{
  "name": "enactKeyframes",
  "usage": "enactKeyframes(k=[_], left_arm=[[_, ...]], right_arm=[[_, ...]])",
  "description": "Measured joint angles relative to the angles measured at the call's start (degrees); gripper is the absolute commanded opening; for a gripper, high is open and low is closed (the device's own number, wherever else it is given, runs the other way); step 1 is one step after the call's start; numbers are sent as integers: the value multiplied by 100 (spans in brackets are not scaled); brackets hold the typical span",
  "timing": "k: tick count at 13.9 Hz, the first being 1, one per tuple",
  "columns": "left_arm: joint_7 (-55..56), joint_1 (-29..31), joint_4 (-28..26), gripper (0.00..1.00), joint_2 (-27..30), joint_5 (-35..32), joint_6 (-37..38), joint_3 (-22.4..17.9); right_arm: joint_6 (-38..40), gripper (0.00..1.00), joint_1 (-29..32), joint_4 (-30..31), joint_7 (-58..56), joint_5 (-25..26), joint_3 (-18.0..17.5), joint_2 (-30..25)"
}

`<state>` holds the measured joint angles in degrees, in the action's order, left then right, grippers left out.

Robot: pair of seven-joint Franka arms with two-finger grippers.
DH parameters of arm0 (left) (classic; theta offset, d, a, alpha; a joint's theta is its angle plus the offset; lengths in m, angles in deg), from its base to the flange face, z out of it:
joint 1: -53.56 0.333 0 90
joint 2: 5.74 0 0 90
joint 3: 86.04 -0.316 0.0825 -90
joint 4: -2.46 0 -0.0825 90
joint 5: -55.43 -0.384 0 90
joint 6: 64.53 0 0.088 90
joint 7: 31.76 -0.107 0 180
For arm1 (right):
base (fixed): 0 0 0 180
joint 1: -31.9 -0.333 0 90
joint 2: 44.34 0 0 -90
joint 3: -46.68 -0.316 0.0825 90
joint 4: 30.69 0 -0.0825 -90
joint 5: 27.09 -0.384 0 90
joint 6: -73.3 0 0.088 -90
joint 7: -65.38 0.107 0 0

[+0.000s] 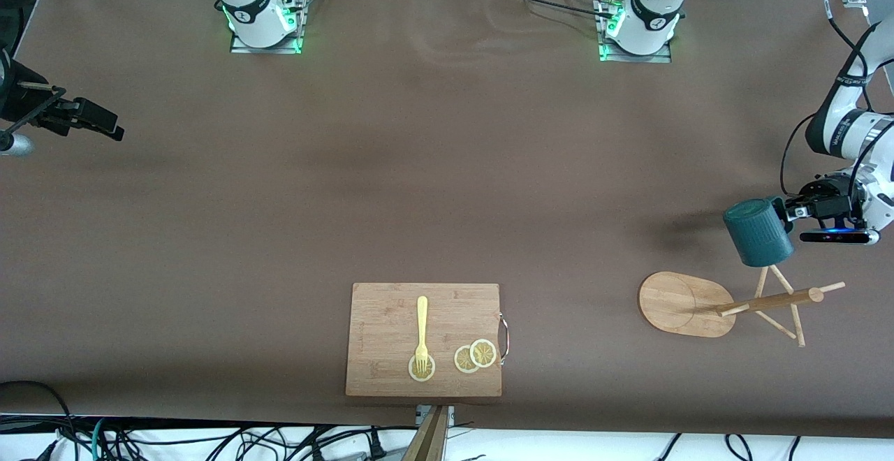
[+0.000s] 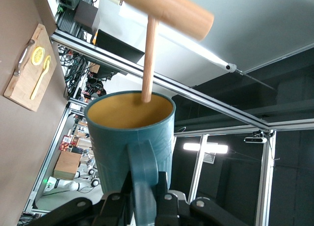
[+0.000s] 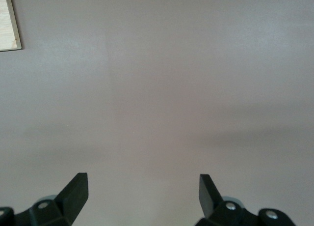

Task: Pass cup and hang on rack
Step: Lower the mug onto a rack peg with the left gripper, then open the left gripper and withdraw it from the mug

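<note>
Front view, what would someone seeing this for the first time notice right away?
Most striking is the dark teal cup, held by its handle in the left gripper above the wooden rack at the left arm's end of the table; a peg already pokes into the cup's mouth. Next comes the cutting board with a yellow fork and lemon slices, near the front camera. The right gripper waits, fingers open.

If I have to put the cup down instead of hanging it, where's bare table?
Bare table runs wide from the cutting board up to the arm bases, and between board and rack. It is crowded at the rack: the left claw holds the cup by its handle, a peg entering its mouth. The right claw waits open at its table end.
</note>
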<state>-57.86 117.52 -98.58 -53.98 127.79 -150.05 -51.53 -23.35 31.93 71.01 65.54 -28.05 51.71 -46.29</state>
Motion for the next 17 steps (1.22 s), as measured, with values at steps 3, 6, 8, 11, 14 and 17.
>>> enactKeyframes(k=[3,6,8,11,14,17], left_arm=[[199,-13,195,0,-149,0,0,-1],[337,-76,401,0,-197,0,-7,-2],[351,-115,470,0,-222,0,-123,-12],[351,-131,517,0,-326,0,-209,-21],[351,-133,574,0,-421,0,-219,-25],[351,-167,668,5,-476,0,-223,-104]], right_arm=[[0,100,0,0,0,0,0,0],[0,100,0,0,0,0,0,0],[0,100,0,0,0,0,0,0],[0,100,0,0,0,0,0,0],[0,100,0,0,0,0,0,0],[0,100,0,0,0,0,0,0]])
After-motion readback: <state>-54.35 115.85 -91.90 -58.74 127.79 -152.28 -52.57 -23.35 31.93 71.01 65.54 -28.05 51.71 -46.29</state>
